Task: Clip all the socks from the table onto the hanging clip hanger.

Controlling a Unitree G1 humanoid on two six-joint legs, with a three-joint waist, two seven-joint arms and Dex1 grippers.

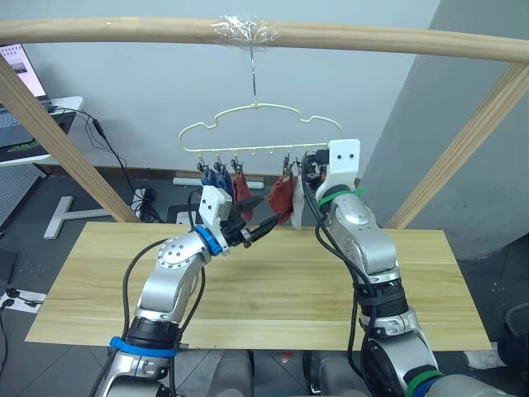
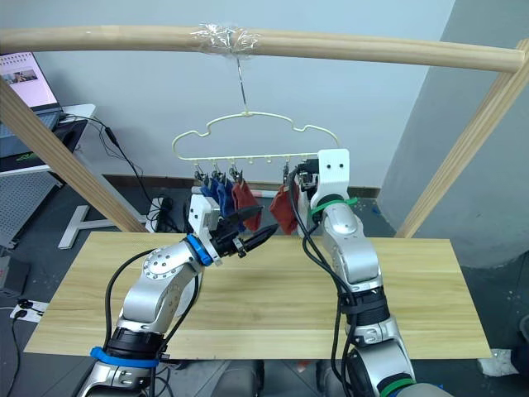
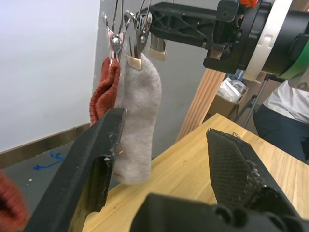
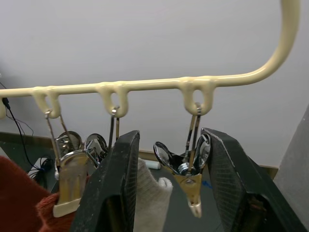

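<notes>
Socks [image 1: 240, 188] hang clipped along the clip hanger [image 1: 263, 131] under the wooden pole [image 1: 347, 37]: blue and rust red on the left, another rust red one [image 3: 103, 92] and a light grey one [image 3: 139, 116] toward the right. The surface [image 1: 273, 289] below still holds a grey sock, mostly hidden behind my left arm. My right gripper [image 4: 169, 183] stands with its jaws parted around the last clip [image 4: 191, 179], which is empty, gripping nothing. My left gripper [image 3: 161, 159] waits partly open and empty near the grey sock. As I judge it, the hanger swings freely on its hook, so a nudge could tilt it, pull a sock loose or let the clip slip away.
</notes>
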